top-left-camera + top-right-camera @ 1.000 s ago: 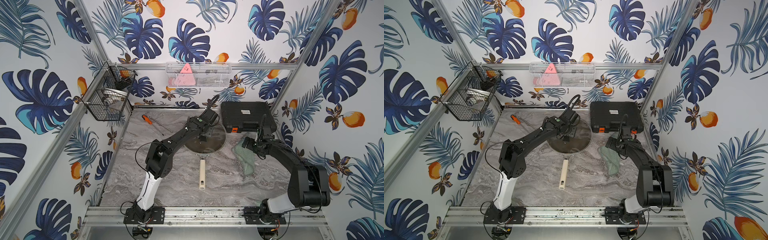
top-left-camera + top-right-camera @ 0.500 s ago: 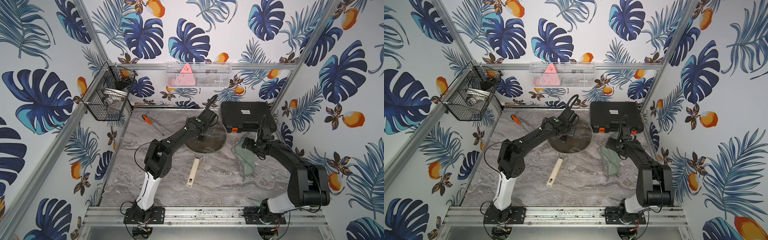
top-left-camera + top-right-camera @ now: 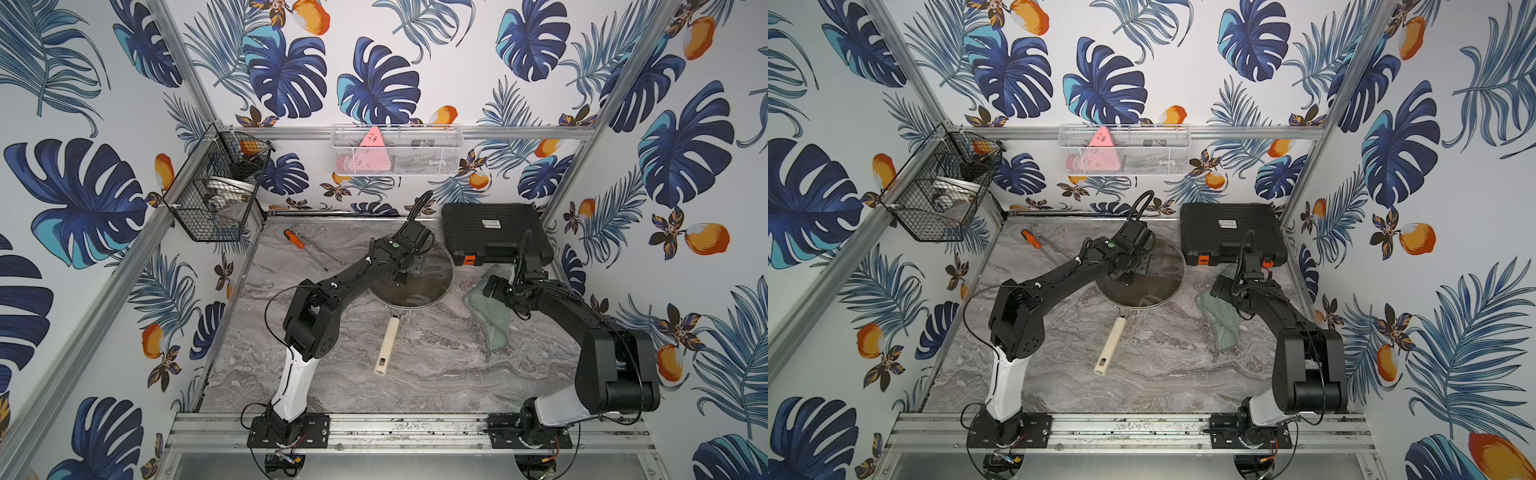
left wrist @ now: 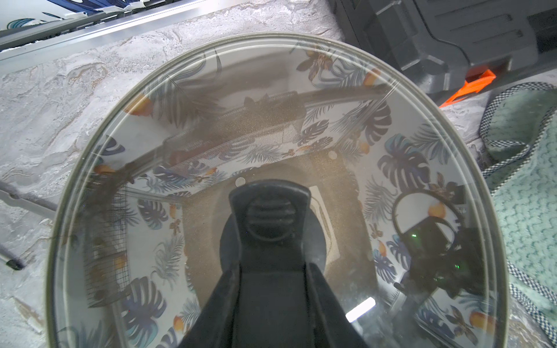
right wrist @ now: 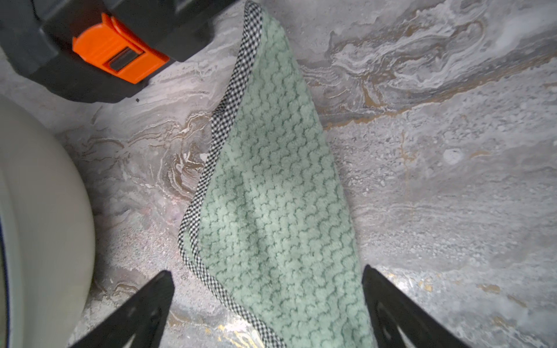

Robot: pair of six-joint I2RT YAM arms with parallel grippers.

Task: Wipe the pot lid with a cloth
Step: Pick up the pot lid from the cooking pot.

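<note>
The pot lid (image 3: 428, 276) (image 3: 1158, 278), round glass with a metal rim, lies over the brown frying pan at the back middle of the table. In the left wrist view the glass of the lid (image 4: 391, 150) mirrors the walls. My left gripper (image 3: 401, 277) (image 4: 272, 271) is shut on the lid's black handle (image 4: 269, 217), one finger on each side. The pale green cloth (image 3: 490, 316) (image 3: 1223, 326) (image 5: 271, 180) lies crumpled on the table to the right of the lid. My right gripper (image 3: 492, 289) (image 5: 266, 274) hangs open just above the cloth's back end, its fingers straddling it.
The pan's cream handle (image 3: 386, 347) points toward the table's front. A black tool case (image 3: 494, 232) with orange latches stands at the back right, close to the cloth. An orange-handled screwdriver (image 3: 295, 240) lies back left. A black wire basket (image 3: 216, 195) and a white one (image 3: 397, 151) hang on the walls.
My left gripper has closed on the lid's handle. The pan turned under it, its cream handle swinging to the left. The right arm has stayed still.
</note>
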